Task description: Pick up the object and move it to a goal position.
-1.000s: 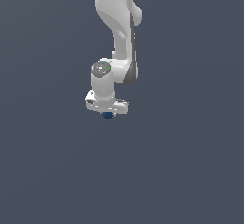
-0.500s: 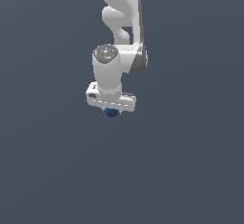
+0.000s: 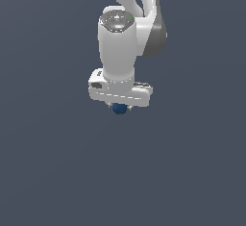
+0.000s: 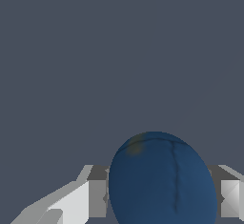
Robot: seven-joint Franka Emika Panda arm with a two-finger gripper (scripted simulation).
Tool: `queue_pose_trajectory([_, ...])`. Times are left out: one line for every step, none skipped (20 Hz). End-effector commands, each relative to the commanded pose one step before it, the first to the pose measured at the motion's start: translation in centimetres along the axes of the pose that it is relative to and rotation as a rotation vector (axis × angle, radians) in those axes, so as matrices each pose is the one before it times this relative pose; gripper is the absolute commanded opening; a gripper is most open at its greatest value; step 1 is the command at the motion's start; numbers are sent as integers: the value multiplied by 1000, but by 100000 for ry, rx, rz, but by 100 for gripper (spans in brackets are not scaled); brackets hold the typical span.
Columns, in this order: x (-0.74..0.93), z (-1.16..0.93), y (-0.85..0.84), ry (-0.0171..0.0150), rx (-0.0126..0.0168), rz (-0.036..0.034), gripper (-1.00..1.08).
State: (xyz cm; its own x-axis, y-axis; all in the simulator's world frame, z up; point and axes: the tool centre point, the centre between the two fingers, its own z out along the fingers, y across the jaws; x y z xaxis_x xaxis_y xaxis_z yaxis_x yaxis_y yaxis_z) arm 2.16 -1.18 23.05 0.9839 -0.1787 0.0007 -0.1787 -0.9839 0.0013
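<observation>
Item: ball [image 3: 119,108], small, dark blue, smooth and round. In the exterior view only its lower part shows, protruding just beneath the white tool [image 3: 120,106], roughly under the middle of the tool's broad body and much narrower than that body. In the wrist view the ball [image 4: 162,180] fills the space between the two fingers [image 4: 97,198] and reaches each of them at its sides; a faint dark seam runs down its face and a dull yellowish patch sits near its upper edge.

Item: tool, white with grey inner faces on the fingers. Closed around the ball, one finger pressing each side of it. The fingers themselves are almost wholly hidden behind the tool's body in the exterior view; their contact with the ball is read from the wrist view.

Item: arm [image 3: 122,37], white with a grey joint section. It enters from the top edge of the exterior view and its last link stands close to upright, with a round grey cap on top, pointing the tool downward.

Item: background [image 3: 48,172], flat dark slate grey in both views. No edge, shadow or supporting surface can be made out beneath the ball.
</observation>
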Motion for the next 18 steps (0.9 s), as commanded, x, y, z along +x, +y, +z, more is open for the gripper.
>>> queue_pose_trajectory([823,-2224,-937,-19,-21,42,-100])
queue_pose_trajectory([319,-785,-345,0,0,0,-100])
queue_pose_trajectory([308,-735,-331,-20,39,-21,-100])
queue_pose_trajectory([288,-691,-305,0,0,0,-100])
queue_pose_trajectory([270,-640,-283,0,0,0,-100])
queue_pose_trajectory([253,-590,-262,0,0,0,-100])
queue_pose_trajectory([237,-536,-243,-19,59,-30,-100])
queue_pose_trajectory([218,-492,-220,0,0,0,-100])
queue_pose_trajectory([200,-447,-200,0,0,0,-100])
queue_pose_trajectory([184,-405,-182,0,0,0,-100])
queue_pose_trajectory([168,-365,-164,0,0,0,-100])
queue_pose_trajectory([153,-327,-147,0,0,0,-100])
queue_pose_trajectory([139,-291,-131,0,0,0,-100])
queue_pose_trajectory([125,-256,-116,0,0,0,-100])
queue_pose_trajectory([111,-223,-101,0,0,0,-100])
queue_pose_trajectory([98,-192,-87,0,0,0,-100])
queue_pose_trajectory([85,-162,-74,0,0,0,-100])
queue_pose_trajectory([72,-134,-61,0,0,0,-100])
